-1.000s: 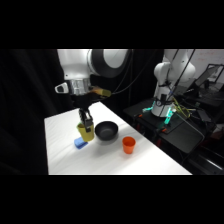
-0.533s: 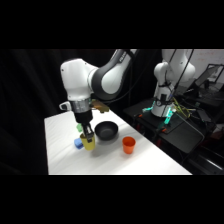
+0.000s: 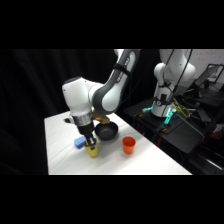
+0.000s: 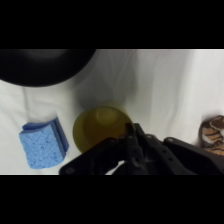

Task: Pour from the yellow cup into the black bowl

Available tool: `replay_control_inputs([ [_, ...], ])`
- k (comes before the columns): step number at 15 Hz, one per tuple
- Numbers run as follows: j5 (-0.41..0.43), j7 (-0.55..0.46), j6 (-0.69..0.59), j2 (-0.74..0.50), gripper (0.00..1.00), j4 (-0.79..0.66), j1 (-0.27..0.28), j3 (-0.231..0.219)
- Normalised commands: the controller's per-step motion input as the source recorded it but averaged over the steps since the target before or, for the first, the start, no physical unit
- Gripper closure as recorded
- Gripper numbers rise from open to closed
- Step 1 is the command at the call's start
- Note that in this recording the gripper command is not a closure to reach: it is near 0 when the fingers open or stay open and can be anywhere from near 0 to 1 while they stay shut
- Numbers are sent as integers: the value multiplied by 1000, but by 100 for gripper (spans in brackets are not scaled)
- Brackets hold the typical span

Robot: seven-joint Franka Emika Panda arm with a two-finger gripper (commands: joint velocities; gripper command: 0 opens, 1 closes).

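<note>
Side view: I have dropped lower since a moment ago; my jaws (image 3: 91, 144) sit at the yellow cup (image 3: 92, 150) on the table (image 3: 150, 160), beside the black bowl (image 3: 106, 132).
Wrist view: yellow cup (image 4: 100, 126) under my linkage, black bowl (image 4: 45, 67) beyond, blue block (image 4: 42, 145) beside.
Jaws: clenched, apparently on the yellow cup's wall.

The yellow cup (image 4: 100, 126) stands on the white surface (image 3: 65, 160). Beside the cup lie a blue block (image 4: 42, 144) and the matte black bowl (image 3: 106, 132); beyond the bowl, an orange cup (image 3: 128, 145).

Black bowl (image 4: 42, 67): cut off by the wrist view's top edge.
Yellow cup (image 4: 100, 125): lower rim hidden behind the linkage.
Brown object (image 4: 214, 131): cut off, unidentifiable.
</note>
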Motion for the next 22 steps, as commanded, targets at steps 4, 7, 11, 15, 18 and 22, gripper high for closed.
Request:
replay_control_inputs([
  [4,-146,137,34,94,20,137,20,-28],
  [7,-164,141,-36,22,0,96,48,-39],
  [11,-171,162,-78,-1,0,95,79,-56],
  [15,-145,194,-153,25,0,134,91,-79],
  [18,-119,179,-143,-3,0,122,76,-90],
  [22,-85,164,-172,-38,0,144,47,-86],
])
